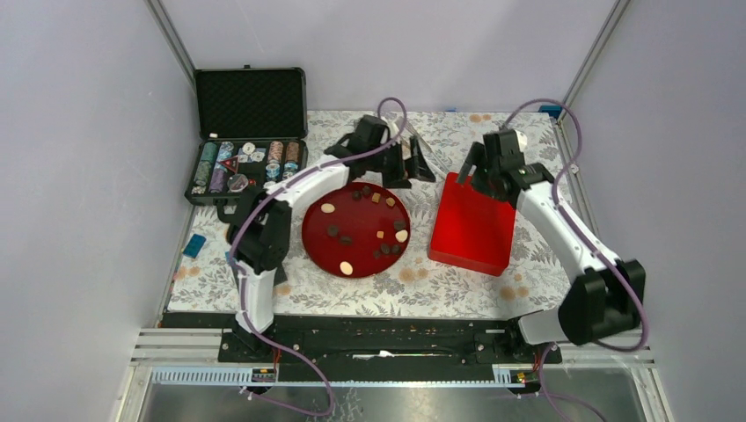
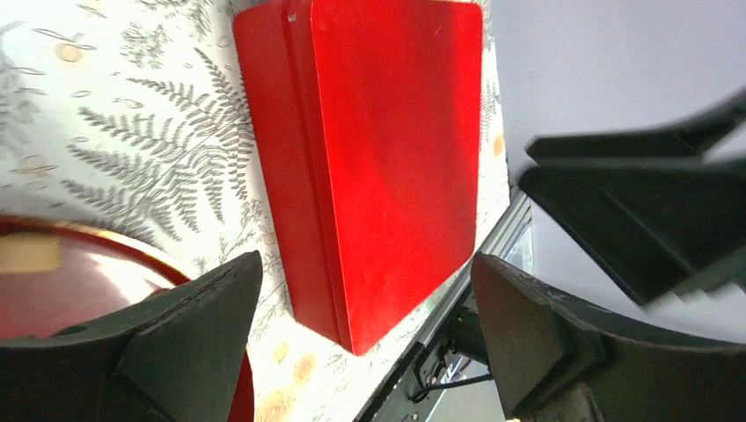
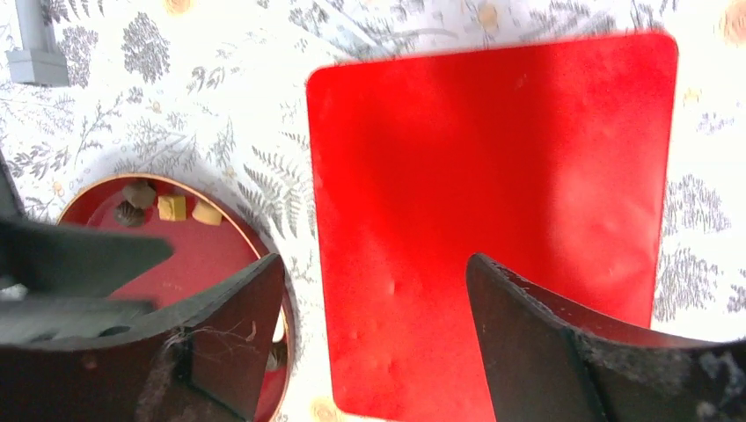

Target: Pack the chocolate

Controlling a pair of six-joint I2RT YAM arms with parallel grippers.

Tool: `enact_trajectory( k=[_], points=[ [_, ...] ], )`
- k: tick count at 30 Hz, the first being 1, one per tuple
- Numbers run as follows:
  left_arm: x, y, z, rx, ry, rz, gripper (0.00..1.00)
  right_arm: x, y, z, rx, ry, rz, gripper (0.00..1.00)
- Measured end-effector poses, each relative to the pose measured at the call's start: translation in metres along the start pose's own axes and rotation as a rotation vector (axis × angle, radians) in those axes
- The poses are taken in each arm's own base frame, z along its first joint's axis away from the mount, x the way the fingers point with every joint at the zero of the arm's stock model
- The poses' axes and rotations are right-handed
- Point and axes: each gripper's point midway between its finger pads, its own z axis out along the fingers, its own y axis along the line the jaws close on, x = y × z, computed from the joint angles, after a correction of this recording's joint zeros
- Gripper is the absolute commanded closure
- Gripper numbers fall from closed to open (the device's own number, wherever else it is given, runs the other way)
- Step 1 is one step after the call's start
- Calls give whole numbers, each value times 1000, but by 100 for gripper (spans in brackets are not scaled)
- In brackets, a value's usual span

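left gripper (image 1: 419, 171) hangs beyond the plate (image 1: 306, 233), apart from chocolate (image 1: 333, 230).

a table (image 1: 457, 290) covered by a pale cloth printed with grey ferns and tan flowers carries everything. near its middle a round red plate (image 1: 315, 251) lies flat. just to the right, apart from the plate with a strip of cloth between, a closed red box (image 1: 472, 224) lies flat. at the far left corner sits an open black case (image 1: 249, 104), lid upright. a small blue brick (image 1: 194, 245) lies at the left edge, near the case.
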Motion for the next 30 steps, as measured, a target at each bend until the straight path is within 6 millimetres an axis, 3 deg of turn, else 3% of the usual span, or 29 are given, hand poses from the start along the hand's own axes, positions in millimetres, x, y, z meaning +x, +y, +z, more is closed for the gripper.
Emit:
enact_trajectory(
  k=[2,7,10,13,16,20,26,30],
  points=[
    [-12,-4,-20,4,-43,4,6,-10,7,10,9,-1,-19,27],
    [-40,3,-79,-14,-161,-3,5,-25,24,42,30,22,-48,29],
    [-51,15,-114,-48,-226,-11,4,-20,29,64,29,59,-54,29],
    [-55,25,-137,-85,-271,-11,4,-3,28,91,41,117,-61,28],
    [-49,28,-146,-104,-280,-1,4,12,23,115,66,161,-68,27],
    [-30,37,-146,-126,-248,-8,4,10,29,122,38,145,-61,27],
    [-12,52,-143,-161,-201,-33,4,6,33,113,22,137,-61,22],
    [-13,50,-144,-158,-205,-26,4,-16,33,95,30,71,-73,18]
  ],
)
